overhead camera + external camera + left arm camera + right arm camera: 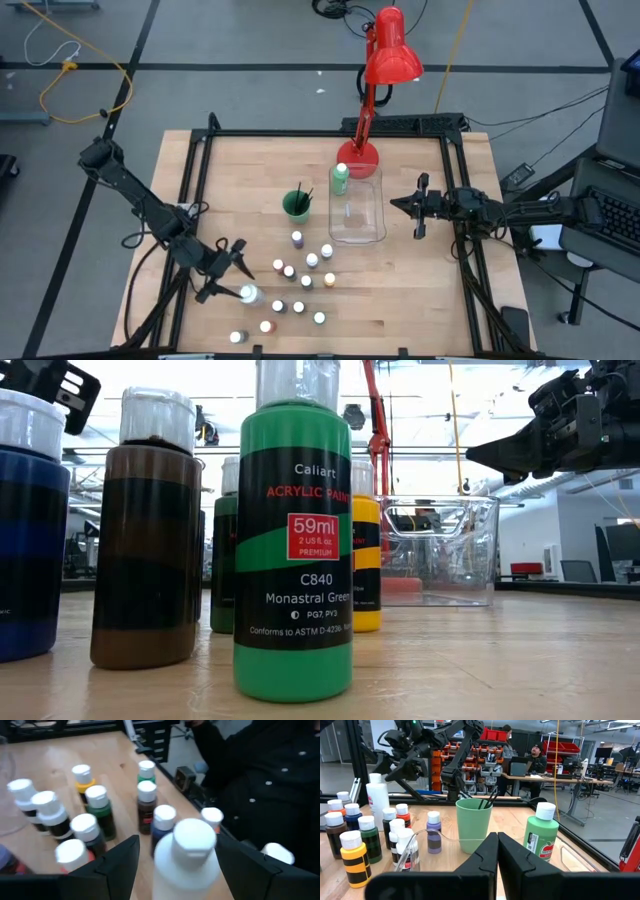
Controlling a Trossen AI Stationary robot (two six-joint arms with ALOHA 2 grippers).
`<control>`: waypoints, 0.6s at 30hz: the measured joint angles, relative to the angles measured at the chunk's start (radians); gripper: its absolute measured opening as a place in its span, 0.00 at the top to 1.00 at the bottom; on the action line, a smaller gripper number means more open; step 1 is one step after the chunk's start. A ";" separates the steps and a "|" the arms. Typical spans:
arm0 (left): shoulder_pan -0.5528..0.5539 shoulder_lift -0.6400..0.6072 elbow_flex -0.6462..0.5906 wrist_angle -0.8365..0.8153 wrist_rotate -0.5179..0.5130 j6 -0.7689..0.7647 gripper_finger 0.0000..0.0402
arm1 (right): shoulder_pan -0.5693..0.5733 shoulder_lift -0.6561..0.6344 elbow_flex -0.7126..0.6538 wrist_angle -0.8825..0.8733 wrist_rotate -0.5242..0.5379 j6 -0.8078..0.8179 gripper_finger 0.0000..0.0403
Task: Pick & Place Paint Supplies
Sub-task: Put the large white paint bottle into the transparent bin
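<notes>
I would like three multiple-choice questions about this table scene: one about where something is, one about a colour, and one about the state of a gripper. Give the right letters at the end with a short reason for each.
1. Where do the brushes stand?
A. in the green cup
B. in the clear bin
C. flat on the table

2. What colour is the lamp at the table's far edge?
A. blue
B. red
C. white

3. How is the left gripper set?
A. shut, far from any bottle
B. open, fingers on both sides of the large white bottle
C. shut inside the bin

Answers: 1 A, dark handles rise from the cup in the high and right wrist views. 2 B, its shade and base are red. 3 B, the left wrist view shows a gap between each finger and the bottle.
</notes>
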 joint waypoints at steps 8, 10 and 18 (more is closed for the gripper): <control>0.000 0.024 0.000 0.026 0.043 -0.015 0.36 | 0.000 0.000 0.000 0.000 0.000 -0.001 0.99; 0.000 0.053 0.000 0.053 0.040 -0.004 0.36 | 0.000 0.000 0.000 0.000 0.000 -0.001 0.99; 0.000 0.169 0.000 0.146 0.066 0.046 0.36 | 0.000 0.000 0.000 0.000 0.000 -0.001 0.99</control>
